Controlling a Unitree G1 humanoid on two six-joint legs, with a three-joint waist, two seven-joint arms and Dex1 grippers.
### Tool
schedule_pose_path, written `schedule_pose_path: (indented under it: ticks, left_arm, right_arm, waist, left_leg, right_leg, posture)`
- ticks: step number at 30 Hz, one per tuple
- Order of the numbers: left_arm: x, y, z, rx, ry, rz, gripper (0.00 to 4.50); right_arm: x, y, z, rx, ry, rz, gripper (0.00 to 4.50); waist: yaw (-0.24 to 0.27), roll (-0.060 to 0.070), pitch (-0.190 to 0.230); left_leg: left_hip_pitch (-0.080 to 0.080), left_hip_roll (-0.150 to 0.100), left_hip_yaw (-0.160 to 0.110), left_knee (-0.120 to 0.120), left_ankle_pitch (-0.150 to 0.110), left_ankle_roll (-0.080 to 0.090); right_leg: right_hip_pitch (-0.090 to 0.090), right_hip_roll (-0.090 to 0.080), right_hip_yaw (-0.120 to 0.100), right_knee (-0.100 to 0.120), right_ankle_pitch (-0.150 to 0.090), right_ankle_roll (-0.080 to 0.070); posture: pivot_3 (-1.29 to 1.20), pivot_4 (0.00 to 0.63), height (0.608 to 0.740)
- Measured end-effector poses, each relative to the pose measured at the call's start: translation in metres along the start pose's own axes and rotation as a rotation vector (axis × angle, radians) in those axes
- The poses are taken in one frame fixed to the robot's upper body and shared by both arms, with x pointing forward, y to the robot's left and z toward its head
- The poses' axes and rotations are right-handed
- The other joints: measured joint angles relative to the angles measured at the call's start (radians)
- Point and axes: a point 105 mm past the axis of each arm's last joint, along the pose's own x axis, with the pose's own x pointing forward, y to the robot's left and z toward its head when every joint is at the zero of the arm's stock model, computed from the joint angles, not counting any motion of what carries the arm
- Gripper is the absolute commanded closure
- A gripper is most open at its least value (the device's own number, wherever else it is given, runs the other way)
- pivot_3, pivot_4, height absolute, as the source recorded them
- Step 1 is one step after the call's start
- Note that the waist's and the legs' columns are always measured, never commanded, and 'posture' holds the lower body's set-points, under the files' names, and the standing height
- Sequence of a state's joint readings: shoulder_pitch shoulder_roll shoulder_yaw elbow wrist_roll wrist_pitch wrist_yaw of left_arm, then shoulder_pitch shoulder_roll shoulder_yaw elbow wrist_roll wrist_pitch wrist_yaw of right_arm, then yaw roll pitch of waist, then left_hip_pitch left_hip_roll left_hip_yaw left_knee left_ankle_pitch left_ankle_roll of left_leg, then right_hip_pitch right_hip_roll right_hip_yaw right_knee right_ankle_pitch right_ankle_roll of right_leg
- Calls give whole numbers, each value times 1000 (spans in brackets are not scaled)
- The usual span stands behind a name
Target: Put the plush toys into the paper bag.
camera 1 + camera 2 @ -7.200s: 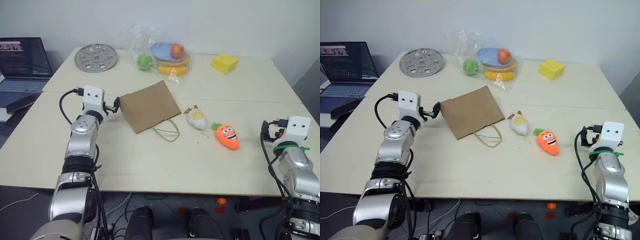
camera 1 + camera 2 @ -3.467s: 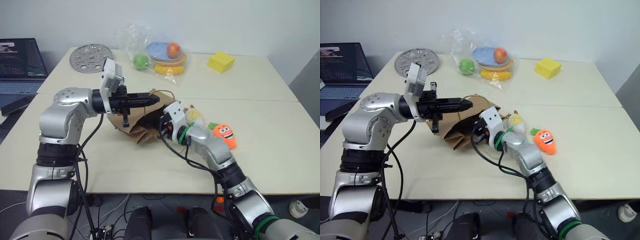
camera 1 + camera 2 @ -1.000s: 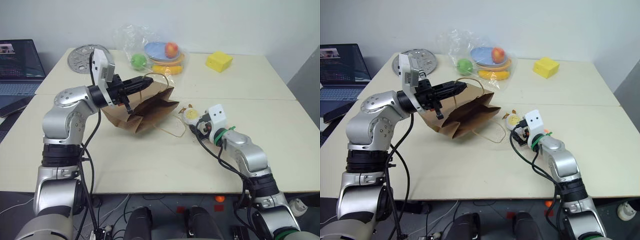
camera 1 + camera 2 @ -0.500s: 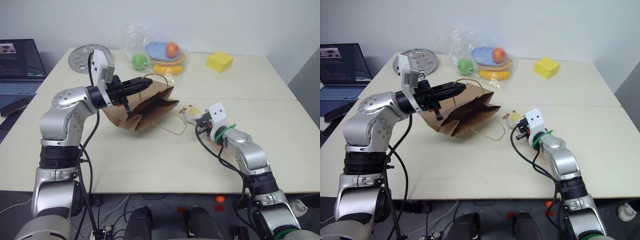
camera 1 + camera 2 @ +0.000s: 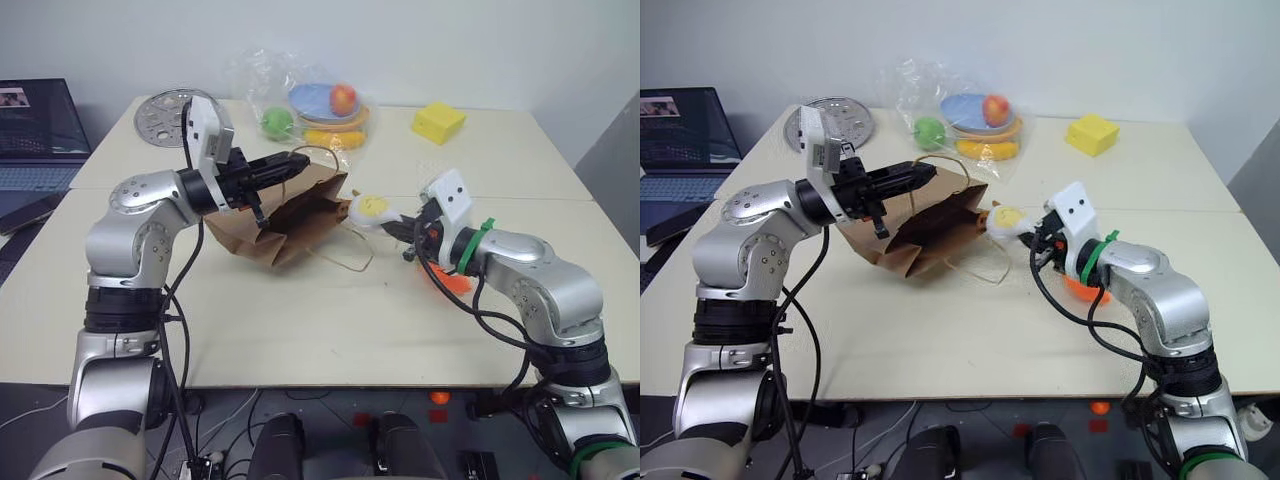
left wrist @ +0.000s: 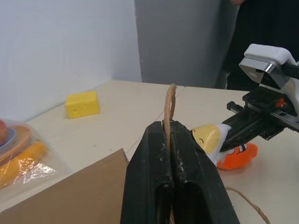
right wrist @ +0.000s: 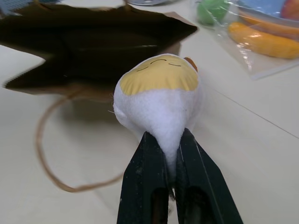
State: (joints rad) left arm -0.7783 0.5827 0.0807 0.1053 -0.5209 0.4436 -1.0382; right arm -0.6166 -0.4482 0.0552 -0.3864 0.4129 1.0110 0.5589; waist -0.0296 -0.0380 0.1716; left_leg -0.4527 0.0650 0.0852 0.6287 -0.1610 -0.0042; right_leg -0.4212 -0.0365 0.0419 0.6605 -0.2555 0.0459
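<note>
The brown paper bag lies tilted on the table with its mouth facing right. My left gripper is shut on its upper twisted handle and holds that edge up. The white egg-shaped plush toy with a yellow patch hangs above the table just right of the bag's mouth. My right gripper is shut on its lower end. The bag's dark opening lies right behind the toy. The orange carrot plush toy rests on the table, partly hidden under my right forearm.
A clear plastic bag of fruit and a yellow block sit at the back of the table. A perforated metal disc lies at the back left, with a laptop beyond the table's left edge. The bag's loose lower handle trails on the table.
My right gripper has shut on the egg toy and lifted it off the table, up and toward the bag's mouth. The left gripper has kept the handle in place.
</note>
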Motion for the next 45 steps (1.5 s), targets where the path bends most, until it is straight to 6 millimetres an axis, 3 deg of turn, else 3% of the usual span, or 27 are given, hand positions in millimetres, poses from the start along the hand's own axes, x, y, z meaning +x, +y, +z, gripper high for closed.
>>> schedule_pose_path:
  ticks: [6, 15, 22, 27, 34, 40, 45]
  left_arm:
    - [1, 0, 0, 2, -7, -4, 4500]
    - [5, -4, -1, -6, -15, -21, 4500]
    - [7, -6, -1, -14, -13, -32, 4500]
    - [8, -9, 1, -9, -18, -40, 4500]
    - [8, -9, 1, -10, -16, -43, 4500]
    - [9, -11, -1, -23, -11, -54, 4500]
    - [10, -13, -2, -28, -14, -64, 4500]
  right_arm:
    - [14, 21, 0, 19, 27, 61, 4484]
    - [74, 49, 4, 51, 27, 140, 4484]
    - [112, 51, 10, 70, 6, 136, 4484]
    - [126, 52, 4, 103, 4, 125, 4484]
    - [124, 45, 0, 83, -8, 107, 2196]
    - [108, 36, 2, 76, -38, 88, 64]
    - [66, 20, 8, 73, -87, 57, 21]
  waist:
    - [0, 0, 0]
    - [-2, 0, 0]
    - [-2, 0, 0]
    - [0, 0, 0]
    - [-2, 0, 0]
    - [-1, 0, 0]
    - [2, 0, 0]
  left_leg:
    - [0, 0, 0, 0, 0, 0]
    - [0, 0, 0, 0, 0, 0]
    - [-1, 0, 0, 0, 0, 0]
    - [-1, 0, -1, -1, 0, 0]
    - [-1, 0, -1, -1, 0, 0]
    - [-1, 0, -1, -1, 0, 0]
    - [-1, 0, -1, -1, 0, -1]
  right_leg:
    - [0, 0, 0, 0, 0, 0]
    - [0, 0, 0, 1, 0, 1]
    - [-1, 0, -1, 0, 2, 4]
    - [-1, 0, -2, 1, 2, 4]
    - [-1, 0, -2, 1, 2, 4]
    - [-1, 0, -1, 1, 2, 4]
    - [0, 0, -1, 0, 2, 4]
  posture:
    - [0, 150, 740]
    - [0, 150, 740]
    - [0, 150, 740]
    - [0, 150, 740]
    - [0, 150, 740]
    - [0, 150, 740]
    - [0, 150, 740]
